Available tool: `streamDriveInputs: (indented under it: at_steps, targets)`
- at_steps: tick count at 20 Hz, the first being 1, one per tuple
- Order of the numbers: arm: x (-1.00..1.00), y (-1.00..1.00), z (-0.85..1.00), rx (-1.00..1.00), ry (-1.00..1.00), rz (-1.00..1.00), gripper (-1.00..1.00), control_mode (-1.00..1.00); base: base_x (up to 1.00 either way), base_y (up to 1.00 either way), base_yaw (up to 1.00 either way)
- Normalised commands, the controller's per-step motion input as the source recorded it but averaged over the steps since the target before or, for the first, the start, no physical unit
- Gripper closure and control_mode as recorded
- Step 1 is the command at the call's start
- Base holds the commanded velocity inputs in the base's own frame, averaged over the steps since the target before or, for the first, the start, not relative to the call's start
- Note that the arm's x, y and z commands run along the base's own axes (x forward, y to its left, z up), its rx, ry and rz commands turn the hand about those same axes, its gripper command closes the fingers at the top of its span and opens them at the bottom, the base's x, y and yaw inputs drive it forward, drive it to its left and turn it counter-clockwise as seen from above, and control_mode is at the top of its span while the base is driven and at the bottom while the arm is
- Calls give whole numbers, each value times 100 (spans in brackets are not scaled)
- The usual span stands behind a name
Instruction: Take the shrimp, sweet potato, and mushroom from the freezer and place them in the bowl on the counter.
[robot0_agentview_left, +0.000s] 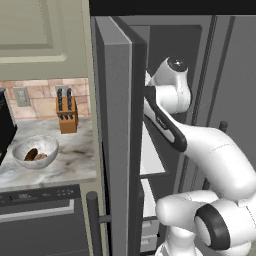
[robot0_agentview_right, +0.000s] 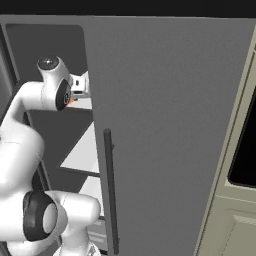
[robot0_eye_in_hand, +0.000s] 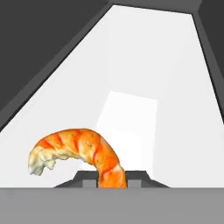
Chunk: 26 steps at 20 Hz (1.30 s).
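In the hand view the curved orange shrimp (robot0_eye_in_hand: 83, 151) arches over a white shelf (robot0_eye_in_hand: 175, 87) inside the freezer (robot0_agentview_left: 117, 125). My gripper (robot0_eye_in_hand: 111, 178) is shut on the shrimp's tail end, one dark fingertip (robot0_eye_in_hand: 85, 180) on each side of it. From the right base view a speck of the orange shrimp (robot0_agentview_right: 71, 100) shows beside the hand, deep in the freezer. The whitish-grey bowl (robot0_agentview_left: 22, 161) stands on the counter (robot0_agentview_left: 75, 150) to the left. Two brown lumps (robot0_agentview_left: 35, 155) lie in it; which is the sweet potato and which the mushroom I cannot tell.
The open freezer door (robot0_agentview_right: 165, 135) with its long bar handle (robot0_agentview_right: 110, 190) stands between the arm and the counter. A knife block (robot0_agentview_left: 66, 116) stands behind the bowl against the brick backsplash. A dark dishwasher (robot0_agentview_left: 40, 220) sits under the counter.
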Motion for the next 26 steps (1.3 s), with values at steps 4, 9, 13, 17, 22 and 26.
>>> streamDriveInputs:
  at_steps: [4,9,13,17,22,26]
  targets:
    - [-99,-10,4,1,-2,-5,100,-100,0,0,0]
    - [-99,-6,16,0,0,-7,100,-100,0,0,0]
    - [-89,-19,18,2,0,-6,100,-100,0,0,0]
    - [-65,-22,23,2,5,-3,100,-100,0,0,0]
    - [-53,-12,15,0,15,0,100,-100,0,0,0]
    - [-25,-2,9,0,18,0,100,-100,0,0,0]
